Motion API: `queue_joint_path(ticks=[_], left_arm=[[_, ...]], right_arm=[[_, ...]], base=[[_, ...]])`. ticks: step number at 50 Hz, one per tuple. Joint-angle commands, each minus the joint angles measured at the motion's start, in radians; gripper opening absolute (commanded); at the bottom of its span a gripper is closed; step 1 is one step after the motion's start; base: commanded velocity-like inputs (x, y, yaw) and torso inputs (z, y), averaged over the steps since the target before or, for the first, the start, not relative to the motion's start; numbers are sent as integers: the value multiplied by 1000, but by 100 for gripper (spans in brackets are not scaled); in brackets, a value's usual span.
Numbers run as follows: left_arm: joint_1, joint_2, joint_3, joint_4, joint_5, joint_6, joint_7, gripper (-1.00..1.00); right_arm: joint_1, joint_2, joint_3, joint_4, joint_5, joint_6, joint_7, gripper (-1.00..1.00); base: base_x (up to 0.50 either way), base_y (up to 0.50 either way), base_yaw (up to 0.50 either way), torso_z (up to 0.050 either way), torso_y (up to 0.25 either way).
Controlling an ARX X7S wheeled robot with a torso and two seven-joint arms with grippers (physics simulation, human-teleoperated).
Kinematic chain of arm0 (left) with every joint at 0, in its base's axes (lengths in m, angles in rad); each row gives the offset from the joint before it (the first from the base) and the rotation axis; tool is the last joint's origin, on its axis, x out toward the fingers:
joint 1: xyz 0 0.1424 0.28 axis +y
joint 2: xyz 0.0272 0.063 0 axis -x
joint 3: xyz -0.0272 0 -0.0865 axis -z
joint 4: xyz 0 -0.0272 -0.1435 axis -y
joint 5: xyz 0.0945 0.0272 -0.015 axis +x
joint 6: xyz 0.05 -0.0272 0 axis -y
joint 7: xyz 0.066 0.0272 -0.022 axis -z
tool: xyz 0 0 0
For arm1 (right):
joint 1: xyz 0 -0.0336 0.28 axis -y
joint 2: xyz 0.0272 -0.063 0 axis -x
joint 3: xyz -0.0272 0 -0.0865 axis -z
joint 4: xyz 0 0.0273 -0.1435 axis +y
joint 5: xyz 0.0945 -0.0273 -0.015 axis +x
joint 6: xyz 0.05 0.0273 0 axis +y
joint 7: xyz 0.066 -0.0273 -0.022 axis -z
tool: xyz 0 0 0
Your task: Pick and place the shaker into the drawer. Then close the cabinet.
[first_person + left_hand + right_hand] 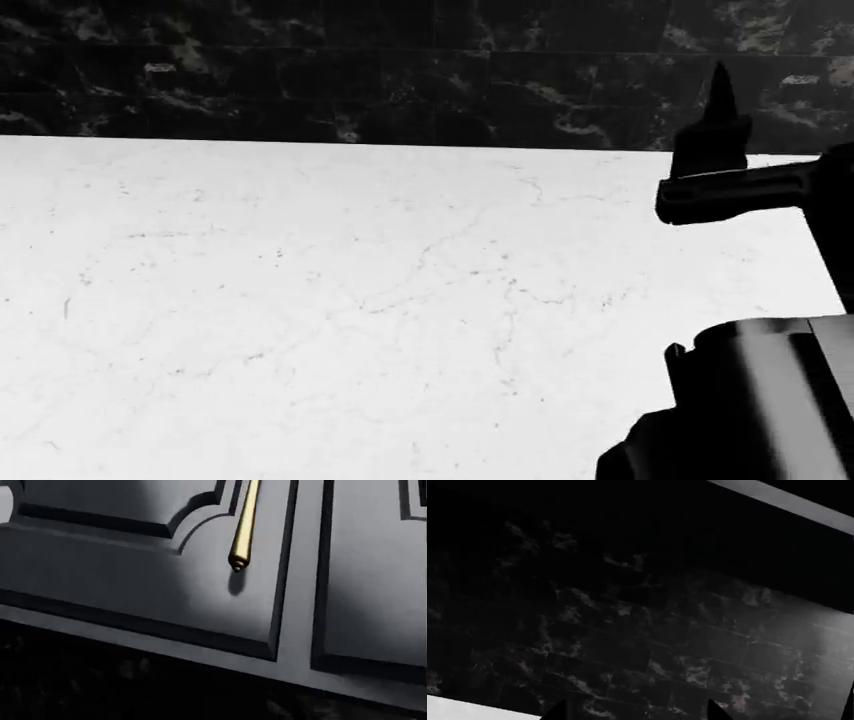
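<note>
The shaker shows in none of the three views, so neither its place, its long axis, nor which way it lies from either pincer can be told. The drawer is likewise out of sight.

What does show of the task's things is the cabinet point(200, 615): the left wrist view looks close onto its dark matte panelled front, with a slim brass bar handle point(244, 527) ending in a small finial, and a second panelled front beside it across a narrow seam. No left pincer tips enter that view, so its state is unseen; my judgement is that the left arm hangs low, in front of the cabinet fronts.

In the head view the white marble counter point(334, 300) fills most of the frame and the part in view carries nothing; behind it runs a dark marbled tile wall point(334, 70). The right pincer point(714, 130) is raised above the counter's right side, one dark finger pointing up. In the right wrist view two fingertips point(557, 711) peek in well apart, so it stands wide and holds nothing, facing the wall.

I judge the coming move to be a search: the head must turn or shift until the shaker appears.
</note>
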Motion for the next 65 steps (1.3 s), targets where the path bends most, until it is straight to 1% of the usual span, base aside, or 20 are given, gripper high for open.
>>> queue_joint_path(ticks=[1,4,10,15,19,28,29,30,32,35,40,41,42,45,48,50,51,57,62,65], left_arm=[[340,-545,170,444,183,324,-325,100],[367,-545,195,396,248,348,-381,100],[446,-546,272,260,353,491,-444,100],[492,-546,316,136,339,600,-407,100],[495,-545,317,109,302,610,-356,100],[498,-522,317,105,226,634,-266,100],[491,-516,310,105,218,623,-265,100],[485,-512,304,105,212,614,-264,100],[474,-507,293,108,207,596,-265,100],[470,-493,289,107,208,585,-270,100],[459,-462,279,104,203,561,-272,100],[455,-457,275,104,201,554,-272,100],[451,-451,272,104,199,546,-271,100],[446,-436,268,103,200,531,-272,100],[449,-431,269,101,204,527,-273,100],[453,-432,272,102,207,528,-275,100],[456,-434,274,105,210,528,-277,100],[485,-479,294,134,231,543,-288,100],[536,-537,338,147,267,598,-305,100],[570,-545,371,145,312,629,-347,100]], right_arm=[[43,-4,-252,162,145,149,29,100],[59,-4,-317,203,172,149,-42,100],[95,-4,-467,210,350,149,-44,100],[172,-4,-545,187,450,149,-44,100],[267,-4,-556,187,511,149,-44,100],[709,-4,-487,321,683,149,-44,100],[859,98,-399,471,833,149,106,100],[1009,151,-522,566,983,25,256,100],[1283,95,-438,608,1283,117,556,100],[1284,80,-378,556,1733,149,1006,100],[1284,147,-323,408,2483,149,1756,100],[1284,133,-327,389,2633,149,1808,100],[1284,-4,-374,432,2483,149,1658,100],[1284,-4,-418,376,2033,149,1208,100],[1284,-4,-418,481,1583,41,782,100],[1283,-4,-397,597,1283,-47,836,100],[1281,-3,-366,694,1267,-102,918,100],[1284,-4,-278,1537,1564,-660,1332,100],[1284,-4,-411,1864,1769,-808,1464,100],[1284,-4,-574,1990,1960,-836,1500,100]], base=[[0,0,0,0,0],[0,0,0,0,0],[0,0,0,0,0],[0,0,0,0,0],[0,0,0,0,0],[0,0,0,0,0],[0,0,0,0,0],[0,0,0,0,0],[0,0,0,0,0],[0,0,0,0,0],[0,0,0,5,0],[0,0,0,12,10],[0,0,0,12,0],[0,0,0,11,0],[0,0,0,4,3],[0,0,0,5,6],[0,0,0,11,12],[0,0,0,6,5],[0,0,0,2,0],[0,0,0,3,0]])
